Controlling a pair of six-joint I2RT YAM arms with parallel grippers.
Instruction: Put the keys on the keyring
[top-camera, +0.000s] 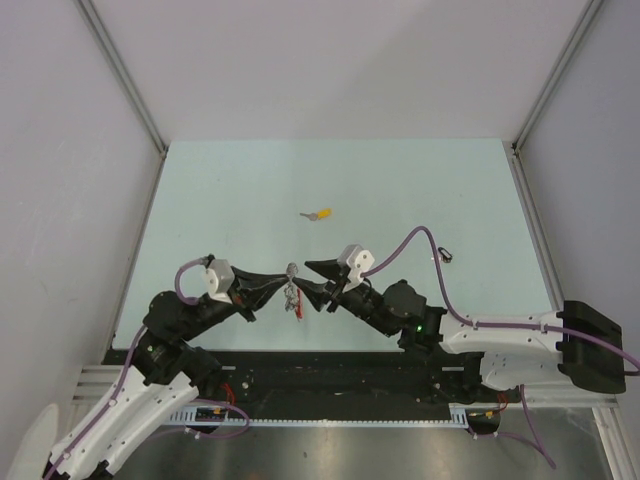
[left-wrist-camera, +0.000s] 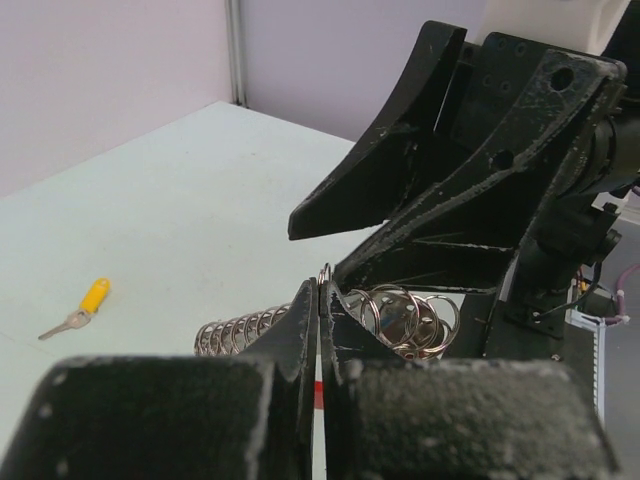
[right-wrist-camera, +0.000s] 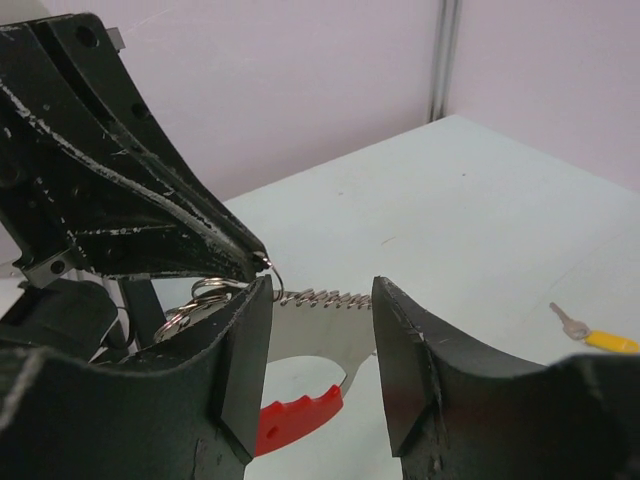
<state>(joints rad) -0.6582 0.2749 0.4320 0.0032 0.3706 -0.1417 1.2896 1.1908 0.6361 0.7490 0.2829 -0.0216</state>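
Two end effectors meet tip to tip above the desk (top-camera: 250, 190). The left end effector (left-wrist-camera: 320, 300) is clamped shut, and a thin loop of the keyring (left-wrist-camera: 395, 315) stands up out of its pinched tips. The rest of the silver loops bunch just past those tips, towards the other arm.

The right end effector (right-wrist-camera: 322, 340) is partly open, its fingers apart on either side of a ridged silver piece (right-wrist-camera: 320, 335). That piece runs crosswise from one finger towards the other, with a red part (right-wrist-camera: 295, 420) hanging below it. Whether this is a key blade or the chain, and whether the fingers touch it, I cannot tell.

Beyond both tips, well apart on the far side, the yellow-capped key (top-camera: 320, 214) lies flat. Its long axis runs roughly side to side, blade towards the left arm's side and cap towards the right. The right end effector is not free to fetch it, as it is closing around the silver piece, while the left holds the ring steady.

Out past the right wrist sits a small black ring (top-camera: 446, 255). No blue-capped key shows, and no brand, label or writing can be read.
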